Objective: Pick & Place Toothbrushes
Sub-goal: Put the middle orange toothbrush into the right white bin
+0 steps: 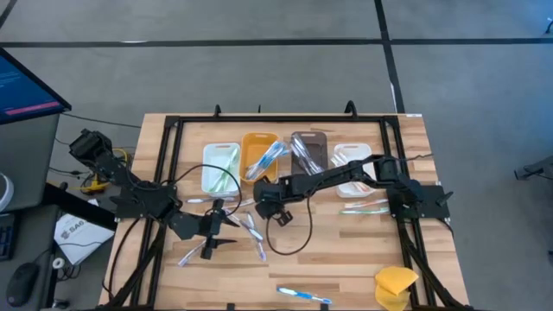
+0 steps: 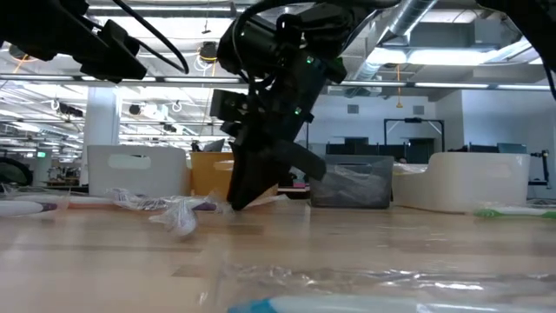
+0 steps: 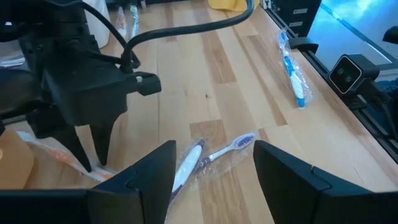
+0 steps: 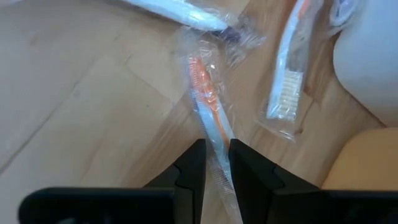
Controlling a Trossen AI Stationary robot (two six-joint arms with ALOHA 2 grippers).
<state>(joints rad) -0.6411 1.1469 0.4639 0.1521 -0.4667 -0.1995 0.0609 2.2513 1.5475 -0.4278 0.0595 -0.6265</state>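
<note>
Left gripper (image 1: 212,231) stood wide over table, left of orange bin (image 1: 259,154), nothing between its fingers (image 3: 146,180). Right gripper (image 4: 216,163), just below orange bin, narrowly open over wrapped orange toothbrush (image 4: 208,106). White bin (image 1: 352,166) further right.

From table height I see the right gripper (image 2: 248,202) at the frame's centre, its fingers (image 2: 241,187) tipped down onto the worktop (image 2: 365,243). Wrapped toothbrushes (image 2: 165,205) lie at its 9 o'clock; four bins (image 2: 347,183) line up behind.
</note>
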